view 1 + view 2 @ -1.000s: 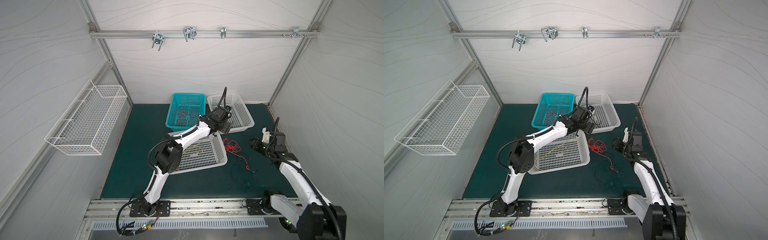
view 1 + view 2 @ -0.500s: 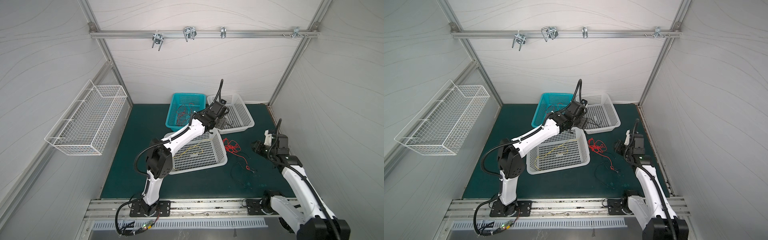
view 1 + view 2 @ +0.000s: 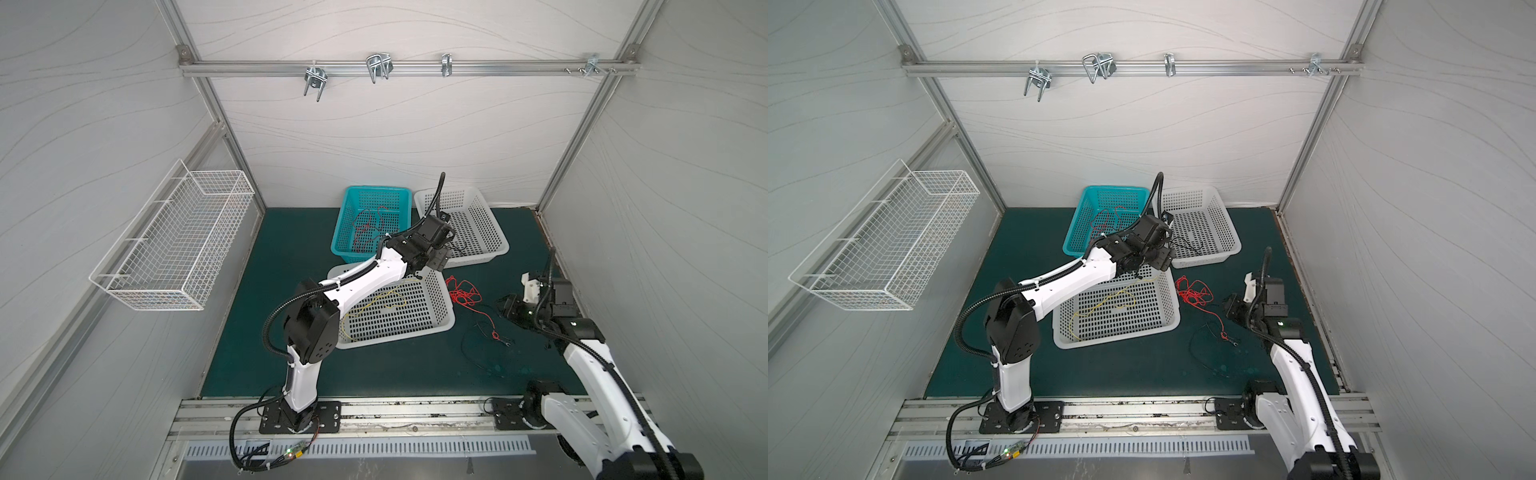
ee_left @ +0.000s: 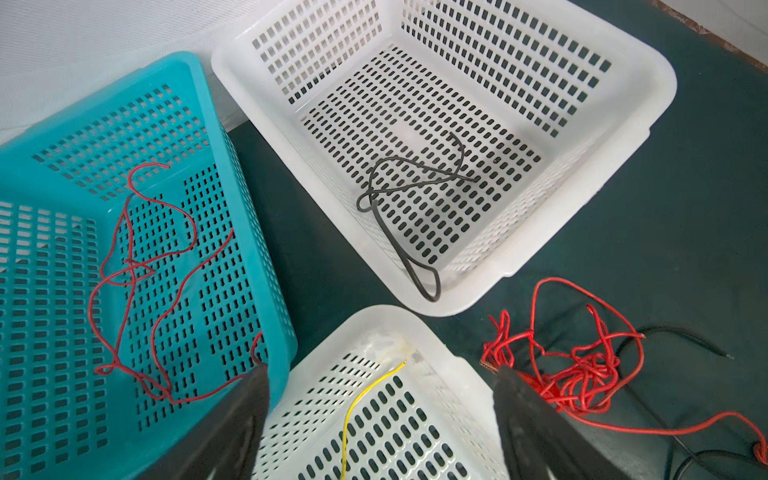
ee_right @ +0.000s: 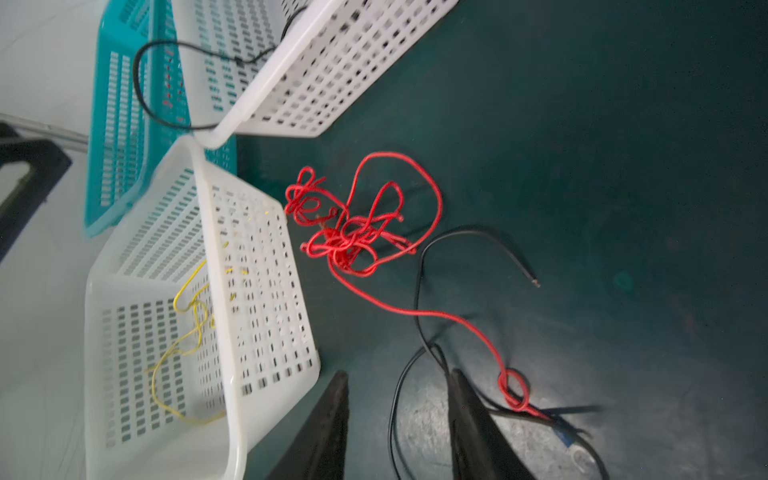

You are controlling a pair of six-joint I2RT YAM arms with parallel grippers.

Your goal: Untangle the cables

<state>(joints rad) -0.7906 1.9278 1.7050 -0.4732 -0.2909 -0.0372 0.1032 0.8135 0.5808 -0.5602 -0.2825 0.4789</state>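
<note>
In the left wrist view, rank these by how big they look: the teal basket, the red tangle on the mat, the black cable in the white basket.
1. Teal basket: clearly largest, even cut off by the frame.
2 and 3. Red tangle and black cable: the tangle spreads wider, so it ranks second.

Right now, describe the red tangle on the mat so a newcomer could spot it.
In a top view, on the green mat, look right of the nearer white basket. The red tangle lies there outside any basket, unlike the red cable inside the teal basket.
</note>
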